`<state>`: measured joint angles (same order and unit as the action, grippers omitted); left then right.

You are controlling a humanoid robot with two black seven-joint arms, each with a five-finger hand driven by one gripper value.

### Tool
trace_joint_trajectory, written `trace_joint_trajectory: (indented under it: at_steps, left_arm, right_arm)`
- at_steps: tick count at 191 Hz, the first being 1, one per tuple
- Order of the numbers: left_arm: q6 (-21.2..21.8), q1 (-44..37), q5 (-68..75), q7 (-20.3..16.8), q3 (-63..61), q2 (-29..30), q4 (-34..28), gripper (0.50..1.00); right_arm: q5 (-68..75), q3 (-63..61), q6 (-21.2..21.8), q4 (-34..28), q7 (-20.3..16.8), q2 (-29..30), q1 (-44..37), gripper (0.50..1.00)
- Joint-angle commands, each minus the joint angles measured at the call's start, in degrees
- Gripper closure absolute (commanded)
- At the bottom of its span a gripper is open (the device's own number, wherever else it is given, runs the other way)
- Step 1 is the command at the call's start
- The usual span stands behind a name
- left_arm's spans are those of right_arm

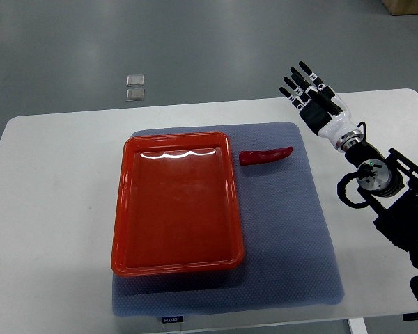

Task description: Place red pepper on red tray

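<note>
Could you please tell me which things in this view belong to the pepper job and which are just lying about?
Part of the job:
- red pepper, lying on the mat right of the tray
- red tray, nothing in it
- right hand, fingers spread, holding nothing

Just lying about:
- blue-grey mat under tray and pepper
- white table
- two small clear squares on the floor beyond the table

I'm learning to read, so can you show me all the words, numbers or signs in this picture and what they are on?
Small dark tag on the front edge of the blue-grey woven mat: it bears light print, too small and blurred to read.
No print shows on the red plastic tray, the red pepper, the white table, the black and white right hand, or the two small clear squares on the floor.
</note>
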<state>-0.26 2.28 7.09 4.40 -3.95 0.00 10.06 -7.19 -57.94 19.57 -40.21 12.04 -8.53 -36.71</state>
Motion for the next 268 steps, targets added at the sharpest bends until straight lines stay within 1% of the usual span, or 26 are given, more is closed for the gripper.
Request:
trace_joint_trajectory:
  at_steps: [1, 59, 77, 92, 103, 120, 128, 138, 147, 164, 183, 213, 234, 268]
  left_arm:
    - [0.0, 0.0, 0.0, 0.0, 0.0, 0.0, 0.0, 0.5]
    - [0.0, -0.1, 0.0, -0.1, -0.1, 0.0, 0.2, 0.5]
    - [0.0, -0.1, 0.0, -0.1, -0.1, 0.0, 0.2, 0.5]
    - [0.0, -0.1, 0.0, -0.1, -0.1, 0.0, 0.2, 0.5]
    - [0.0, -0.1, 0.0, 0.0, -0.1, 0.0, 0.3, 0.5]
    - [-0.1, -0.1, 0.0, 0.0, -0.2, 0.0, 0.3, 0.5]
    - [-0.1, -0.1, 0.0, -0.1, -0.3, 0.0, 0.3, 0.5]
    - [-0.1, -0.1, 0.0, -0.1, -0.4, 0.0, 0.4, 0.5]
    - [-0.2, -0.1, 0.0, 0.0, -0.4, 0.0, 0.5, 0.5]
    - [-0.2, -0.1, 0.0, 0.0, -0.4, 0.0, 1.1, 0.5]
    - [-0.2, -0.1, 0.0, 0.0, -0.4, 0.0, 1.5, 0.5]
    - [-0.2, -0.1, 0.0, 0.0, -0.3, 0.0, 1.5, 0.5]
    - [-0.2, -0.1, 0.0, 0.0, -0.4, 0.0, 1.5, 0.5]
    - [-0.2, -0.1, 0.0, 0.0, -0.4, 0.0, 1.5, 0.5]
  right_arm:
    - [0.1, 0.0, 0.0, 0.0, 0.0, 0.1, 0.1, 0.581]
    - [-0.1, 0.1, 0.1, 0.0, 0.0, 0.0, -0.4, 0.579]
    - [-3.4, 1.3, 2.1, -0.7, 0.0, -0.5, -0.7, 0.579]
    - [-10.6, 2.7, 4.7, -2.1, -0.1, -2.9, -1.9, 0.579]
    - [-19.1, 5.7, 6.4, -3.1, -0.2, -4.6, -4.0, 0.579]
    - [-32.9, 12.6, 6.6, -4.6, -1.1, -6.9, -8.6, 0.579]
    - [-41.7, 18.5, 6.6, -5.6, -2.6, -8.5, -12.5, 0.579]
    - [-47.5, 24.4, 6.6, -6.1, -4.0, -9.8, -15.7, 0.579]
    - [-52.6, 32.2, 6.3, -6.4, -5.2, -10.7, -20.2, 0.579]
    - [-54.5, 43.7, 5.5, -6.4, -5.6, -10.9, -26.7, 0.579]
    - [-54.7, 51.7, 3.2, -6.4, -6.5, -10.4, -31.4, 0.579]
    - [-54.9, 55.8, 0.7, -6.0, -8.6, -9.5, -32.6, 0.581]
    - [-54.9, 57.3, -2.8, -5.5, -9.8, -9.0, -32.4, 0.581]
    - [-54.8, 59.4, -4.7, -4.7, -10.6, -8.3, -31.9, 0.583]
